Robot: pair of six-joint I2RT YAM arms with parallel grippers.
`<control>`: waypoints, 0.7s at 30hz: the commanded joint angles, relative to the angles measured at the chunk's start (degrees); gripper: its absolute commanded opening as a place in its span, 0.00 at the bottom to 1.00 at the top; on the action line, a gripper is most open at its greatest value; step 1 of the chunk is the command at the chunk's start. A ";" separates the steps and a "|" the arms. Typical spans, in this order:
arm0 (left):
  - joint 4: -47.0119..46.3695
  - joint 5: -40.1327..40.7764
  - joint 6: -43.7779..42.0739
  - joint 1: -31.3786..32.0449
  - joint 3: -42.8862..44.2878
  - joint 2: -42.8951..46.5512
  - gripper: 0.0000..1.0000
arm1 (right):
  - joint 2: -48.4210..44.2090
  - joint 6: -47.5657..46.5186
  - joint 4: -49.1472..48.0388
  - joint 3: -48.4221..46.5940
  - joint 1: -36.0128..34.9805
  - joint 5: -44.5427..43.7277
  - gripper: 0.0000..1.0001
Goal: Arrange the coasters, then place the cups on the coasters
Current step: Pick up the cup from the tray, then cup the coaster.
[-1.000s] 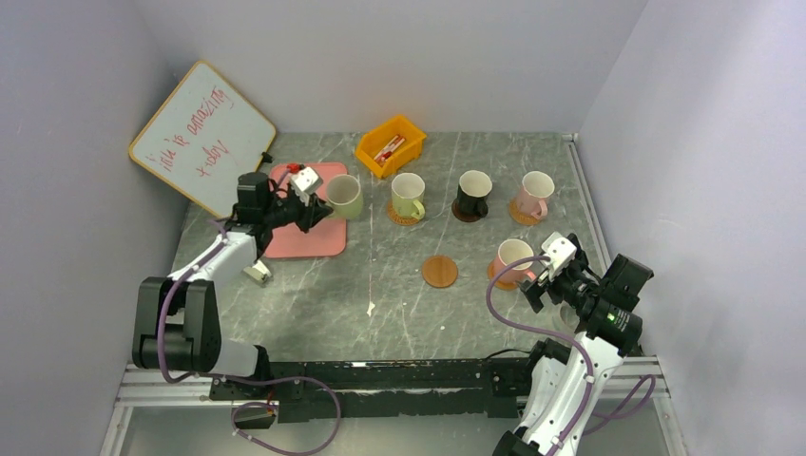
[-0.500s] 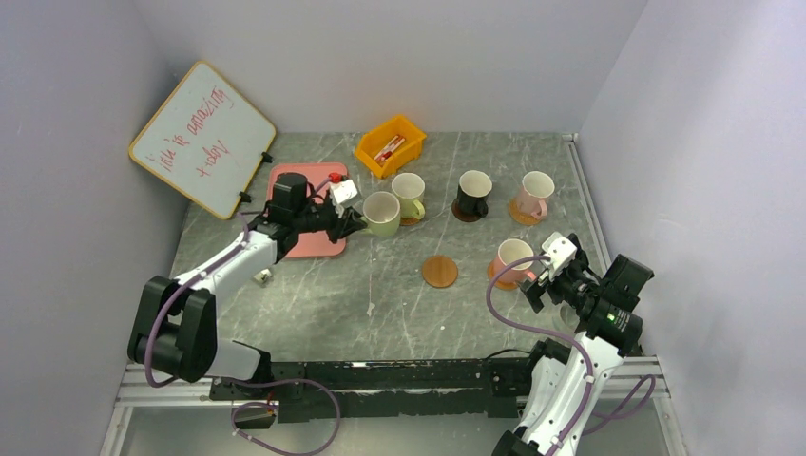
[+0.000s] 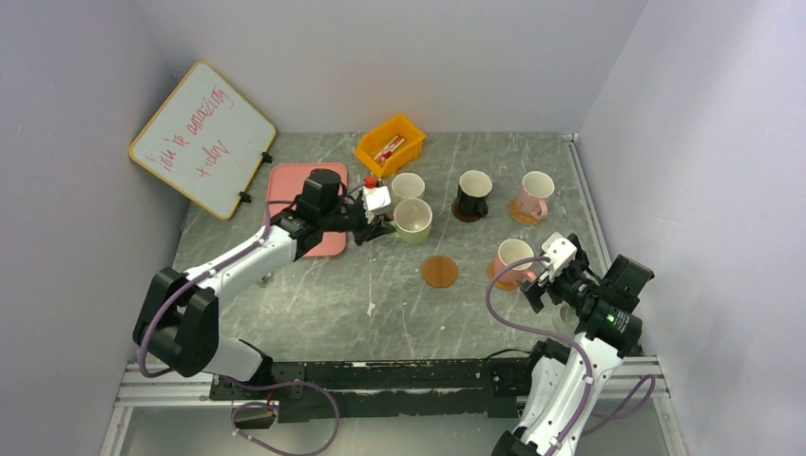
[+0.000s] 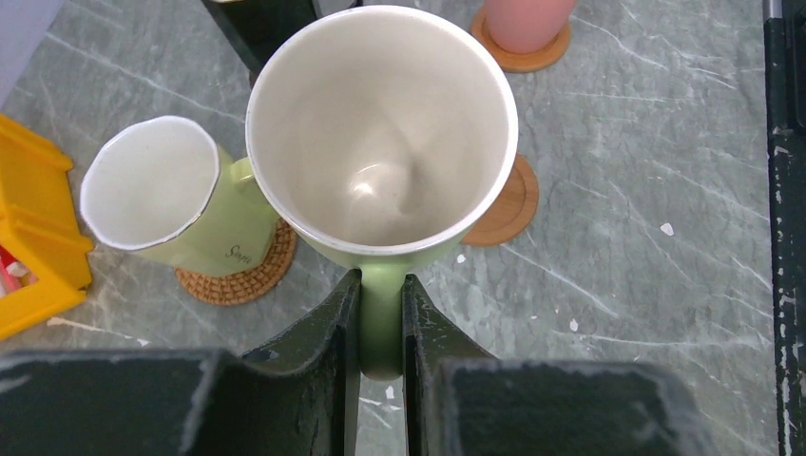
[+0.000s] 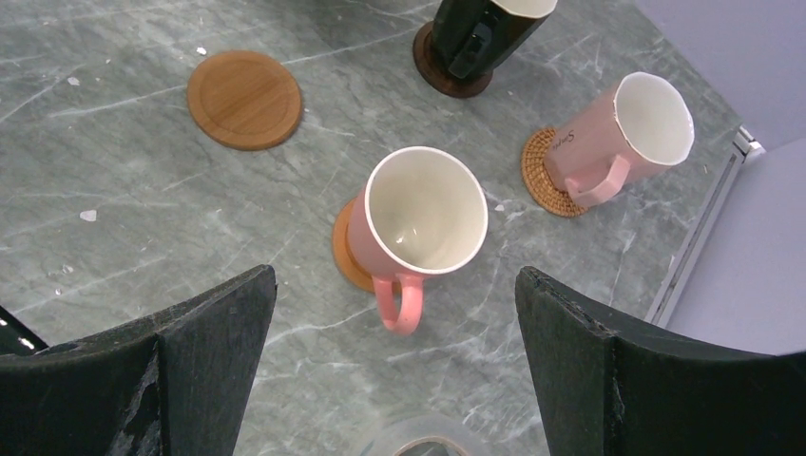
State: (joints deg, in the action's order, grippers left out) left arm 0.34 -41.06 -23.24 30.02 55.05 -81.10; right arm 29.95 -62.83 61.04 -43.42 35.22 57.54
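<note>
My left gripper (image 4: 382, 294) is shut on the handle of a pale green cup (image 4: 383, 123), which it holds upright above the table (image 3: 314, 285). In the top view this cup (image 3: 413, 219) hangs just up-left of a bare orange-brown coaster (image 3: 439, 271). The other green cup (image 4: 162, 195) stands on a woven coaster (image 4: 233, 280). My right gripper (image 5: 395, 275) is open and empty, near a pink cup (image 5: 418, 214) on an orange-brown coaster (image 5: 344, 249). A second pink cup (image 5: 627, 133) sits on a woven coaster (image 5: 544, 176), and the black cup (image 5: 480, 24) on a dark coaster (image 5: 437, 76).
The pink tray (image 3: 285, 190) lies at the back left, partly under my left arm. A yellow bin (image 3: 390, 144) stands behind the cups, and a whiteboard (image 3: 201, 138) leans on the left wall. A roll of clear tape (image 5: 418, 442) lies below my right gripper.
My left arm has carried the green cup rightward from the pink tray's edge to in front of the other green cup. The right arm has not moved.
</note>
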 commanded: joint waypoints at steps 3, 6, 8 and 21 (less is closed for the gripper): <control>-5.44 0.76 -1.34 3.91 2.63 -0.69 0.05 | -0.51 -1.11 -0.47 0.09 0.47 1.97 1.00; -9.61 0.28 -0.31 5.00 0.69 -1.33 0.05 | -0.64 -0.94 -0.65 0.09 0.47 1.88 1.00; -13.17 -0.74 0.61 5.49 -1.52 -1.62 0.05 | -0.91 -0.88 -0.88 0.15 0.44 1.79 1.00; -27.17 -6.31 7.15 8.18 -8.04 -5.01 0.05 | -1.75 -1.46 -0.67 0.51 0.55 1.94 1.00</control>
State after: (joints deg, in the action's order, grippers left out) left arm -14.35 -42.63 -20.10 37.19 47.59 -86.21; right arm 28.58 -62.83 60.99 -43.31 35.40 57.54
